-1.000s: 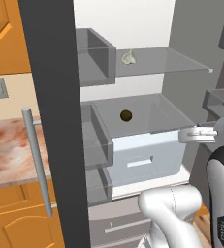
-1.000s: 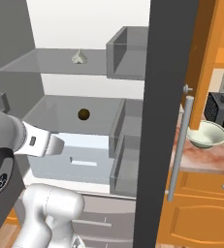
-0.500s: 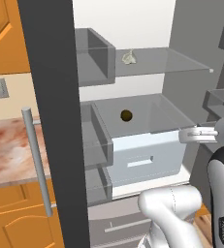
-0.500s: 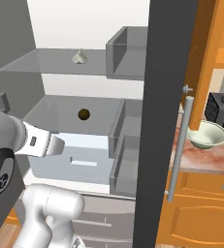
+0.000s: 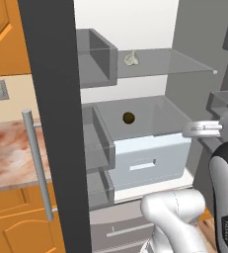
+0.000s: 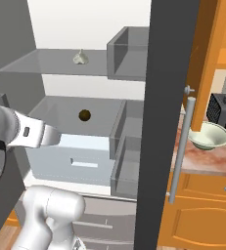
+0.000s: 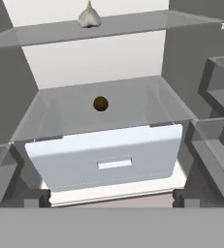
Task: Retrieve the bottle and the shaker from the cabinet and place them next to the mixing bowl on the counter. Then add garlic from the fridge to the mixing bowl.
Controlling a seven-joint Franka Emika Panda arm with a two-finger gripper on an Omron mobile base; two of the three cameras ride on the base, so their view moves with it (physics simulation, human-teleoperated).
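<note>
Grey glass shelves are seen inside the open fridge [image 5: 56, 123], where nothing has shifted over the past second, so the reach for the garlic is judged not yet begun. The garlic [image 7: 89, 17] is shown at twelve o'clock in the hand view, on the top shelf [image 7: 147, 22], above a small brown ball [image 7: 100, 103] in the drawer [image 7: 108, 160]. The hand [image 6: 38, 136] is held with fingers apart, empty. The mixing bowl [image 6: 208, 135] is seen on the tabletop [image 6: 197, 158] at three o'clock.
</note>
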